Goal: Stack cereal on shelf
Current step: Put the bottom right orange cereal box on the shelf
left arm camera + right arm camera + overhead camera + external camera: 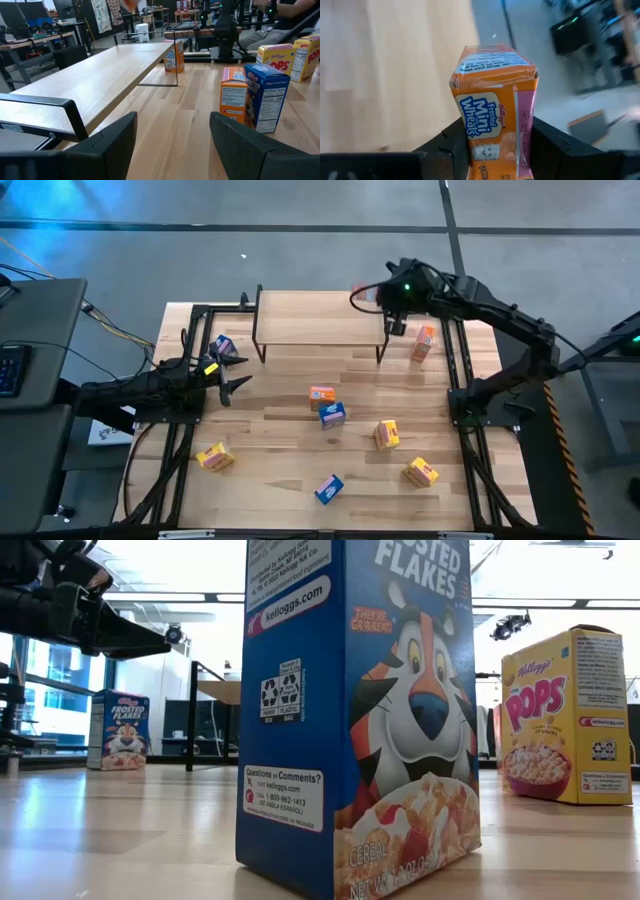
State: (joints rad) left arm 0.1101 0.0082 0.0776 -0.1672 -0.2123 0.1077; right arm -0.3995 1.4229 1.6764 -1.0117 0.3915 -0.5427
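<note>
- Right gripper is pinching an orange Mini-Wheats box between its fingers and hanging over the shelf's right back corner, near the edge.
- Shelf top is showing bare plank; nothing is reading as stacked on it yet.
- Risk 1: the box is sitting close to the plank's corner. If it's let go here, part of the base could overhang and tip it off the back or the right end.
- Risk 2: the grip is only on the lower part of the box, so the free end could swing as the arm lowers and catch the plank edge.
- Risk 3: another orange box is standing on the table just beside the shelf's right leg; a low retreat could knock it over.
- Box orientation: its long axis is running out from between the fingers, away from the wrist; printed front is facing the right wrist camera, closed top flap at the far end. Whether that axis is level or tilted relative to the plank, I can't tell.
- Left gripper is waiting at the table's left side with fingers spread, holding nothing, looking along the shelf.
- Remaining boxes are scattered over the tabletop: blue, yellow and orange, all upright.
</note>
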